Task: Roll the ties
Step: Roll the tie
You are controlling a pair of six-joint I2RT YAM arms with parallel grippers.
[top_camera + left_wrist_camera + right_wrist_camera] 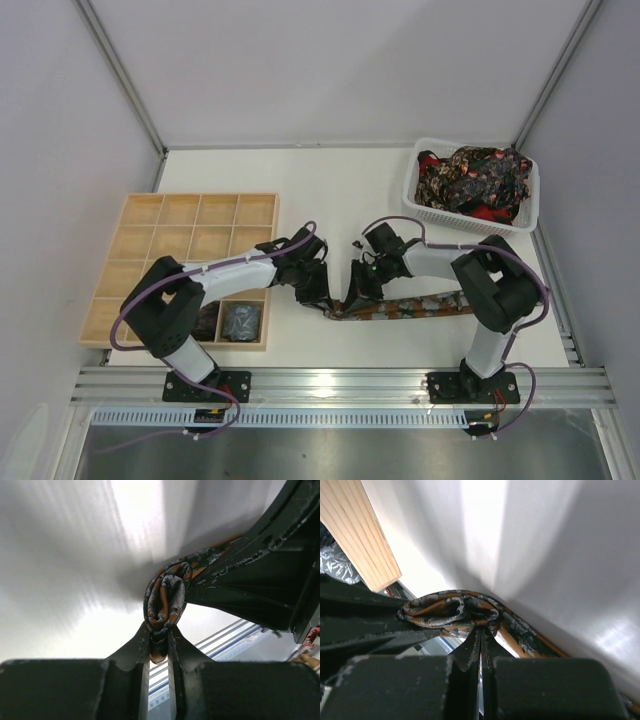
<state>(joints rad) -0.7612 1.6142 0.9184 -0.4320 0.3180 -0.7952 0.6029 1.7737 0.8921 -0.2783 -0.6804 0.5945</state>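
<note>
A brown-orange patterned tie (pixel 410 305) lies along the table's near side, its left end wound into a small coil (pixel 165 600). My left gripper (pixel 159 635) is shut on the lower edge of that coil, and in the top view the left gripper (pixel 322 295) sits at the tie's left end. My right gripper (pixel 481 630) is shut, its tips pinching a fold of the tie's coil (pixel 450 611) from the other side. In the top view the right gripper (pixel 357 292) stands close beside the left one. More ties (pixel 475 180) are heaped in the basket.
A white mesh basket (pixel 425 212) stands at the back right. At the left sits a pale wooden grid tray (pixel 190 240), with two dark coils (pixel 240 320) in its near compartments. The tray's corner (pixel 362 540) shows close by in the right wrist view.
</note>
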